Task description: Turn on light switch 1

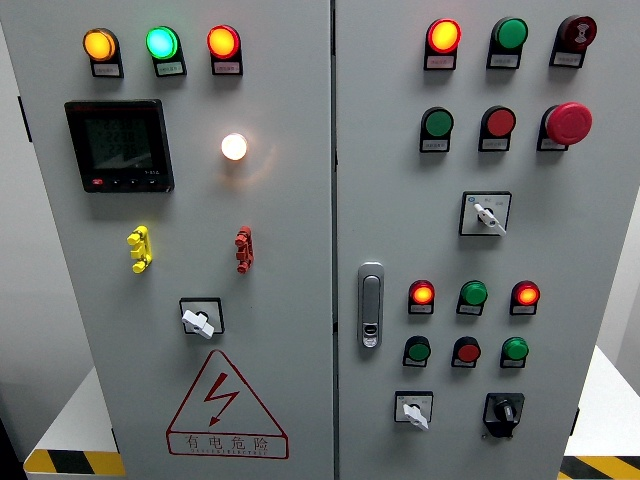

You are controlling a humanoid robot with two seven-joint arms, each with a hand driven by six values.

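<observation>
Two toggle switches sit mid-height on the left door, yellow and red; I cannot tell which is switch 1. Above them a white lamp glows. Neither of my hands is in view, so I cannot report their fingers.

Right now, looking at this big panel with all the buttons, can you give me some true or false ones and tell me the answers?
1. The round white lamp on the left door is glowing. True.
2. The warning triangle is blue. False: it is red.
3. The big mushroom button is red. True.
4. A robot hand is pressing a button. False: no robot hand is in view.
5. The door handle sits on the left door. False: it is on the right door.
</observation>
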